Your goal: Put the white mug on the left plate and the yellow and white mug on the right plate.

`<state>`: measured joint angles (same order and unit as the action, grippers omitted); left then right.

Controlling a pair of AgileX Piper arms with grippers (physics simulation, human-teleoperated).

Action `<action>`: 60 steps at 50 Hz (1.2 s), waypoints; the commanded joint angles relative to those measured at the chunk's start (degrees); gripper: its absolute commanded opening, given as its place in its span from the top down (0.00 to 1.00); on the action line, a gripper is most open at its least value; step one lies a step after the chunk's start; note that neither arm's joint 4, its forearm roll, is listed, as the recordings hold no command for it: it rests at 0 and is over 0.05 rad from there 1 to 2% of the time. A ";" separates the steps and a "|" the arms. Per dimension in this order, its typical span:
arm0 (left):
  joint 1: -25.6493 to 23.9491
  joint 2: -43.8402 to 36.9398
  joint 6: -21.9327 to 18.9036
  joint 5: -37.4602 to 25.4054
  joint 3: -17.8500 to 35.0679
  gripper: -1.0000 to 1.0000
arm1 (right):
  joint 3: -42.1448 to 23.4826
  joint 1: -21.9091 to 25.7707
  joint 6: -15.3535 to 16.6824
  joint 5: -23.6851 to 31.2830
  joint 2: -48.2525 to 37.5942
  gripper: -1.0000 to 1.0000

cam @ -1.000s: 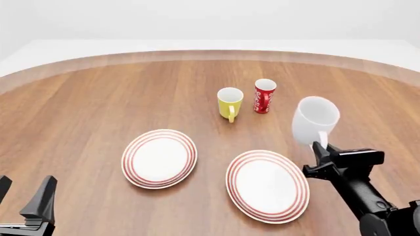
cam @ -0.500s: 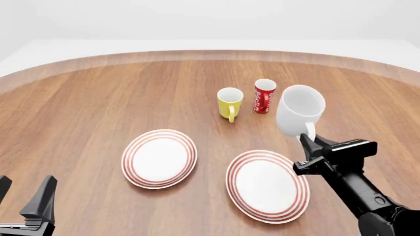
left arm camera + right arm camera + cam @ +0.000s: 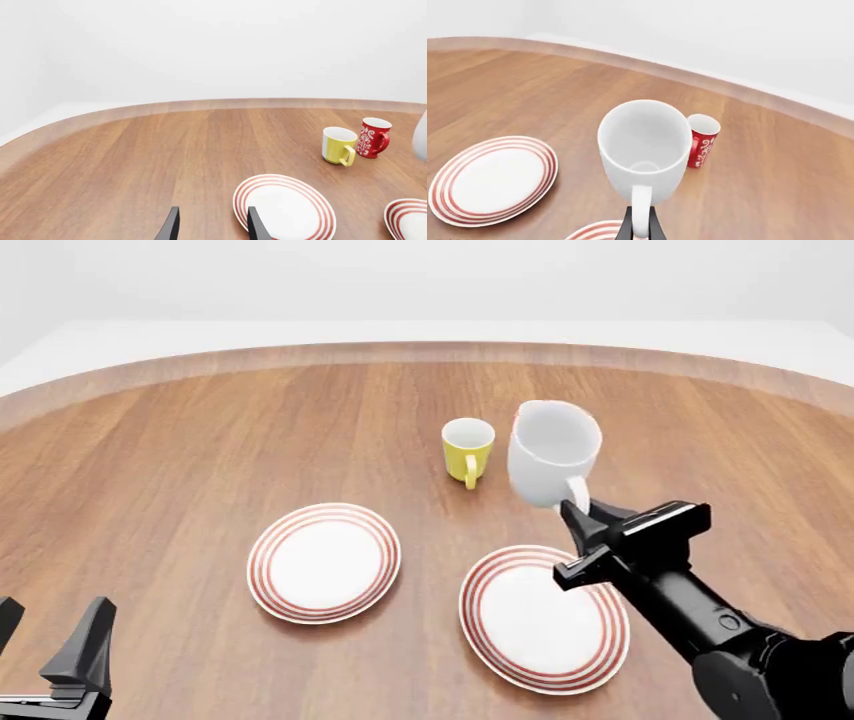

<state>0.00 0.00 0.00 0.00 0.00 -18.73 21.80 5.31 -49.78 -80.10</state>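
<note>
Lower left of the front frame, the left tool [image 3: 54, 660] sits idle near the surface, its fingers spread wide with nothing between them. At lower right, the right tool [image 3: 577, 536] is clamped on the handle of the white mug [image 3: 551, 455], which hangs in the air above the far edge of the right plate [image 3: 607, 640], tilted with its mouth toward the camera. The left plate [image 3: 274, 590] lies bare at centre left. Beyond, the yellow and white mug [image 3: 467, 448] stands on the wood.

The grip is only a thin pinch on the handle, so I judge the tall mug could swing or slip during the carry. Its path toward the left plate passes close to the yellow and white mug and could knock it over.

The front view hides the red mug [image 3: 700, 145] behind the white mug; the right wrist view shows it standing just beyond, and the left wrist view shows it beside the yellow and white mug.
</note>
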 commanded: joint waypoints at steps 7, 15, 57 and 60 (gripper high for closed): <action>0.00 0.00 0.00 0.00 0.00 0.00 | -5.25 4.38 0.98 0.45 -4.05 1.00; 0.00 0.00 0.00 0.00 0.00 0.00 | -7.81 6.45 1.18 0.85 -6.07 1.00; 0.00 0.00 0.00 0.00 0.00 0.00 | -20.26 13.52 0.65 0.15 -20.96 1.00; 0.00 0.00 0.00 0.00 0.00 0.00 | -21.25 14.04 0.26 0.18 -22.08 1.00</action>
<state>0.00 0.00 0.00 0.00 0.00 -36.84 34.31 6.49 -49.13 -98.33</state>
